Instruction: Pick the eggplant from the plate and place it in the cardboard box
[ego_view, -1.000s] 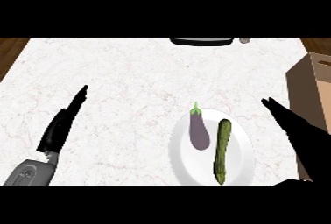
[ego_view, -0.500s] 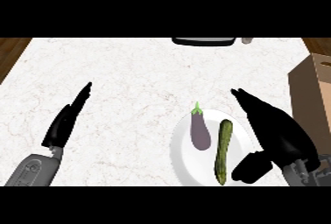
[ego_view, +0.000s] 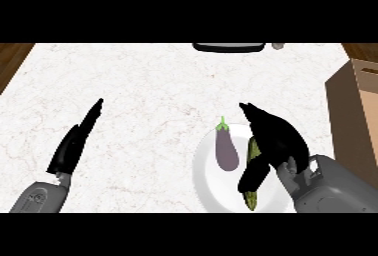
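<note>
The right hand (ego_view: 275, 136) has swung in over the plate (ego_view: 210, 187), open and empty, just right of the eggplant (ego_view: 227, 151). The eggplant lies on the plate ungrasped, well apart from the box (ego_view: 356, 115).

One plate (ego_view: 210, 186), one eggplant (ego_view: 226, 150), one zucchini (ego_view: 250, 200), one cardboard box (ego_view: 351, 120), two robot hands (ego_view: 74, 146) (ego_view: 275, 137).

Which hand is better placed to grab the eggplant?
Right. The right hand is open above the plate, just beside the eggplant, and the cardboard box is on its side. The left hand rests far across the counter.
</note>
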